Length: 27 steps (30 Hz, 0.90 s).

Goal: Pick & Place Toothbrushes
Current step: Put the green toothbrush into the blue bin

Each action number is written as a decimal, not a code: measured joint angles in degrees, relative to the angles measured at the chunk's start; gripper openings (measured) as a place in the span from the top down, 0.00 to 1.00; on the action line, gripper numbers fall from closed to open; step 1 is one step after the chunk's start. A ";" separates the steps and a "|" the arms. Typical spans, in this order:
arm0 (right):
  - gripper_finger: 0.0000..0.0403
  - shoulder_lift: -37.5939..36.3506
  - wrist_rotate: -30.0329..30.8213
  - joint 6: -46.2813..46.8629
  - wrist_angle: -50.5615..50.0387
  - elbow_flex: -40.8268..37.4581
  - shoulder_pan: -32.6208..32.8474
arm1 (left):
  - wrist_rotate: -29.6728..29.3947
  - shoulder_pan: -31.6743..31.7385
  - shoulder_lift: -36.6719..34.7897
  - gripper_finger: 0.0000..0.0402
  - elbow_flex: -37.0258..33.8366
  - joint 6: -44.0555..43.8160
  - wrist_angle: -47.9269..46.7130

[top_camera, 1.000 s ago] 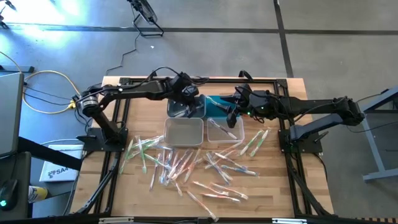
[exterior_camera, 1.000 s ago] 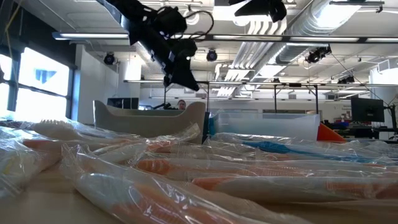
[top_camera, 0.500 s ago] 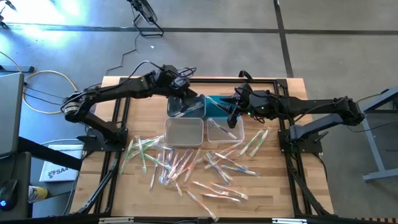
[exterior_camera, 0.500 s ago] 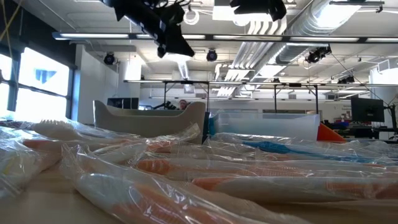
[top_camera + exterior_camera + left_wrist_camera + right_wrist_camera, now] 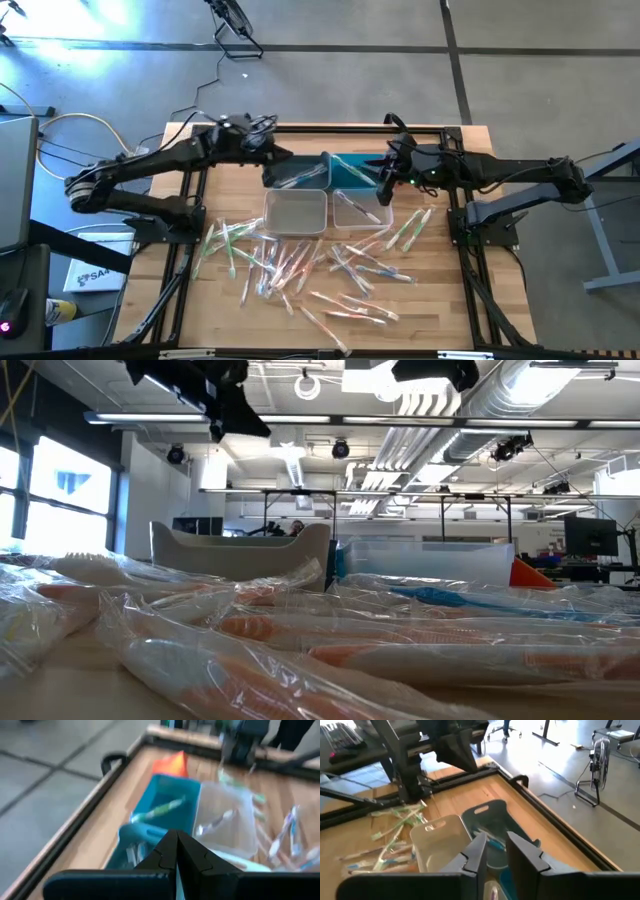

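I am holding the right claw point(image 5: 383, 186), fingers narrowly parted and empty, over the far bins point(image 5: 352, 172), while the toothbrushes point(image 5: 300, 265) are lying nearer me on the bench point(image 5: 440, 290), left claw point(image 5: 272, 152) shut.

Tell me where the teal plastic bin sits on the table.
In the high view, the teal plastic bin sits at the table's far middle, right of the grey bin and behind the clear bin.
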 joint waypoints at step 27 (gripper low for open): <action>0.87 -2.53 -5.86 1.88 1.79 0.00 2.45 | 0.04 0.00 -21.76 1.00 -10.00 -4.98 2.38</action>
